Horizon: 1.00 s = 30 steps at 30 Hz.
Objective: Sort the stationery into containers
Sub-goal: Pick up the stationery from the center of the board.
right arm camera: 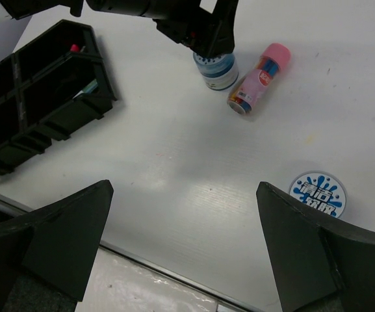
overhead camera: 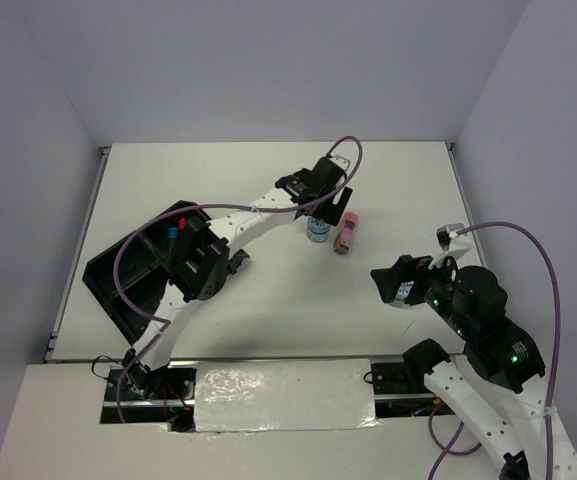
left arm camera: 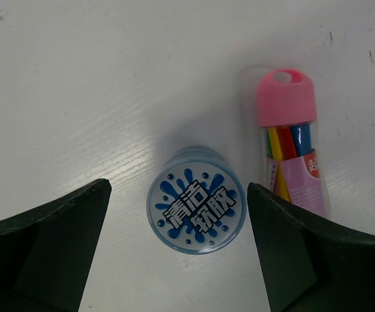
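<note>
Left gripper (left arm camera: pixel 177 190), spread wide, straddles the upright roll (left arm camera: pixel 196 209) beside the tube (left arm camera: pixel 290 146), ready to pinch it; right gripper (right arm camera: pixel 184 188) hangs likewise spread.

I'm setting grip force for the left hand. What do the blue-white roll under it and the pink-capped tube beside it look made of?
Blue-white roll: probably hard plastic, glossy printed top, translucent bluish rim. Pink-capped tube: clear smooth plastic body, since coloured sticks show through; the opaque pink cap looks like plastic too, satin rather than shiny.
</note>
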{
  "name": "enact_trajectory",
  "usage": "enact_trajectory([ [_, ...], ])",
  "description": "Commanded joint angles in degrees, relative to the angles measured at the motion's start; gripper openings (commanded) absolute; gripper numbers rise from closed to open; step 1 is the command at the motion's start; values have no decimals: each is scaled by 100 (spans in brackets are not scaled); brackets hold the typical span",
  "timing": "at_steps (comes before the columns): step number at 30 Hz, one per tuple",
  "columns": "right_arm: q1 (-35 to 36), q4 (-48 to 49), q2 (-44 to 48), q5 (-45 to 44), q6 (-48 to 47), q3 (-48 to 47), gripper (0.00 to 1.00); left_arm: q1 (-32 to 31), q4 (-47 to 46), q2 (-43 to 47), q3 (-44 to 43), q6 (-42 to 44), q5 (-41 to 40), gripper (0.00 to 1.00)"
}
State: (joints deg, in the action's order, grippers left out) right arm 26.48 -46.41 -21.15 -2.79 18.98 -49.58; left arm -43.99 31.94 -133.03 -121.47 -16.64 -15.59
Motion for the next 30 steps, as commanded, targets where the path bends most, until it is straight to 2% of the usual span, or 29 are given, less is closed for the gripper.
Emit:
enact_trajectory([
  [1,-11,9,5,112,-175,-166,100,-31,-188,-56,79,-23,267,99],
  [9,-20,45,-12,138,-202,-122,100,-101,-241,-91,299,-85,285,98],
  [12,-20,45,23,138,-202,-104,100,-101,-250,-144,291,-76,259,92],
  [15,-20,62,40,147,-202,-87,100,-101,-189,-223,142,-50,224,72],
  [16,-20,62,40,138,-202,-87,100,-101,-110,-223,106,-58,180,53],
  [17,-20,71,40,138,-202,-95,100,-101,-127,-136,115,-67,171,41],
  [19,-11,88,23,138,-193,-78,100,-101,-188,100,246,-50,180,24],
  [21,-20,97,14,138,-202,-87,100,-84,-180,277,299,-23,110,17],
  [22,-20,106,14,147,-202,-87,100,-92,-136,434,282,-14,74,9],
  [25,-20,132,40,147,-202,-60,100,-75,57,908,404,-58,-275,0],
  [30,-20,115,58,138,-202,-69,100,205,707,1998,896,-672,-1198,0],
])
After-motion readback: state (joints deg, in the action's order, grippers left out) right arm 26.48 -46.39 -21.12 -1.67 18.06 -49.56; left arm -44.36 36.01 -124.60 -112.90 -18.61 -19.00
